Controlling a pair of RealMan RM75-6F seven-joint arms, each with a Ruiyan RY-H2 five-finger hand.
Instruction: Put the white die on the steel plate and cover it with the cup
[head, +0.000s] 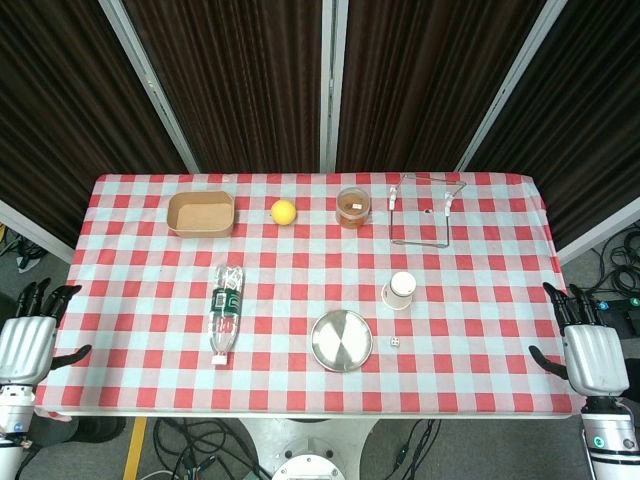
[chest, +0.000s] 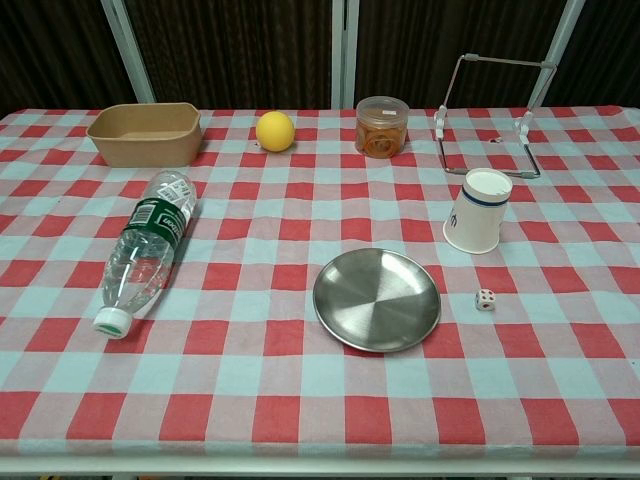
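Observation:
The small white die (head: 396, 343) (chest: 485, 299) lies on the checked cloth just right of the round steel plate (head: 341, 340) (chest: 377, 298), not touching it. A white paper cup (head: 399, 290) (chest: 477, 209) stands upside down behind the die. My left hand (head: 28, 340) hangs off the table's left edge, fingers spread, holding nothing. Off the right edge, my right hand (head: 588, 352) is likewise spread with nothing in it. Both hands are far from the die, plate and cup, and the chest view shows neither.
A clear water bottle (head: 226, 310) (chest: 144, 252) lies on its side left of the plate. Along the back stand a tan box (head: 201, 213) (chest: 146, 133), a yellow ball (head: 284, 211) (chest: 275, 131), an orange-filled jar (head: 352, 207) (chest: 382, 126) and a wire stand (head: 425, 208) (chest: 488, 115).

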